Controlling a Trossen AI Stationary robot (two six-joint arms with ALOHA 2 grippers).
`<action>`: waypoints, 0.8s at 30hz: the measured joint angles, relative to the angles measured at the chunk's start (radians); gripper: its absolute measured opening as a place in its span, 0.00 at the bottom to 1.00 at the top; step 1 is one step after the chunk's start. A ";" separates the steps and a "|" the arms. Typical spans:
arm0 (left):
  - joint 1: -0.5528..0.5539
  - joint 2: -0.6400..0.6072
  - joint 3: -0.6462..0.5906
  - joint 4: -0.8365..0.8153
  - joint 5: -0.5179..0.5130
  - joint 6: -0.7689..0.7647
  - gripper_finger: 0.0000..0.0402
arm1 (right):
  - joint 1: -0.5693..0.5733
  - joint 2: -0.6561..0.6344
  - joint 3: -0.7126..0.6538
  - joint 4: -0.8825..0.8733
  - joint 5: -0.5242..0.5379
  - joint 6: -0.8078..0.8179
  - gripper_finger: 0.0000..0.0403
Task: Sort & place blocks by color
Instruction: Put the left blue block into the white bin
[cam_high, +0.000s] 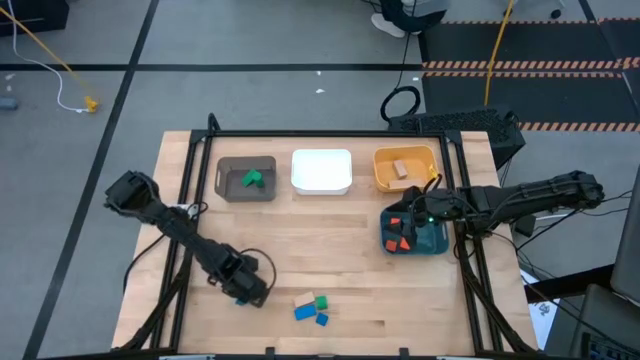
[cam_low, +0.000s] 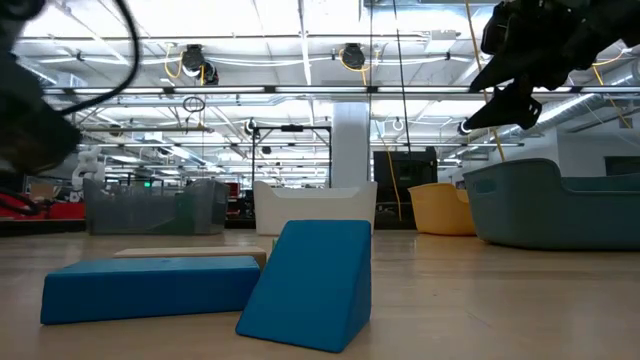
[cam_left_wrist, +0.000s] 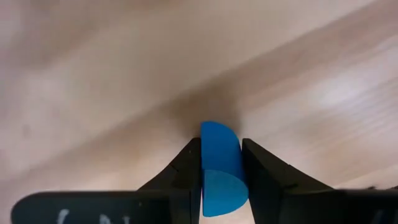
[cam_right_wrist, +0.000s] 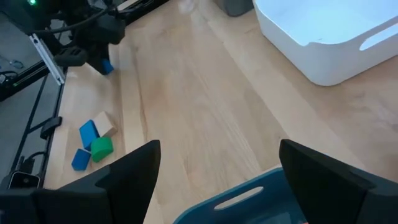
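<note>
The light wooden desk (cam_high: 330, 270) carries four rectangular bins in its far half: a brown bin (cam_high: 228, 181) holding a green block (cam_high: 254, 179), a white bin (cam_high: 321, 171), an orange bin (cam_high: 404, 168) holding a pale wooden block (cam_high: 399, 168), and a teal bin (cam_high: 432, 238) holding red-orange blocks (cam_high: 400, 231).

The left arm reaches diagonally across the near-left desk area, wrist low over the surface. The left gripper (cam_left_wrist: 221, 163) is clamped on a blue half-round block (cam_left_wrist: 219, 163), one finger on the flat side, the other on the rounded side.

The right arm extends in from the right edge, wrist above the teal bin. The right gripper (cam_right_wrist: 217, 171) stands wide with nothing between its fingers.

Near the front edge lies a cluster of loose blocks (cam_high: 311, 307): two blue, one green, one pale wood.
</note>
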 joint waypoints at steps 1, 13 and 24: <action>0.018 0.000 0.000 0.000 -0.007 0.039 0.22 | 0.000 0.000 0.000 0.000 0.013 0.000 0.79; 0.331 -0.002 0.003 0.112 -0.151 0.634 0.22 | 0.000 0.000 0.000 0.053 0.201 -0.016 0.79; 0.679 0.002 -0.001 0.623 -0.220 1.183 0.22 | 0.000 0.000 -0.058 0.199 0.199 -0.044 0.79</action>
